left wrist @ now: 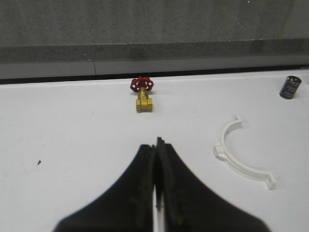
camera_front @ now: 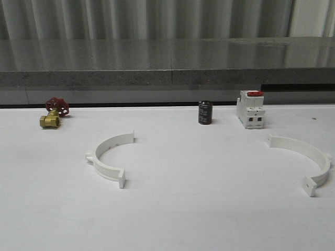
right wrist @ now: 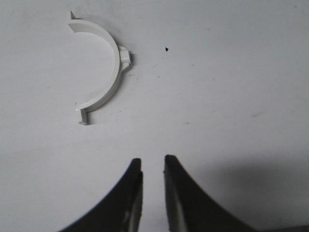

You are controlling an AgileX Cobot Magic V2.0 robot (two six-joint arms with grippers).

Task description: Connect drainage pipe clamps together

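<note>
Two white half-ring drainage pipe clamps lie flat and apart on the white table. One clamp (camera_front: 104, 168) is left of centre, its open side facing right; the left wrist view shows this clamp (left wrist: 241, 169) too. The other clamp (camera_front: 309, 148) lies near the right edge, and its curve (right wrist: 115, 63) appears in the right wrist view. My left gripper (left wrist: 157, 142) is shut with nothing in it, over bare table away from the left clamp. My right gripper (right wrist: 152, 162) is open by a narrow gap, empty, short of the right clamp.
A brass valve with a red handwheel (camera_front: 52, 116) sits at the back left. A small black cylinder (camera_front: 205, 112) and a white boxy switch with a red top (camera_front: 250, 110) stand at the back. A grey ledge (camera_front: 167, 78) runs behind the table.
</note>
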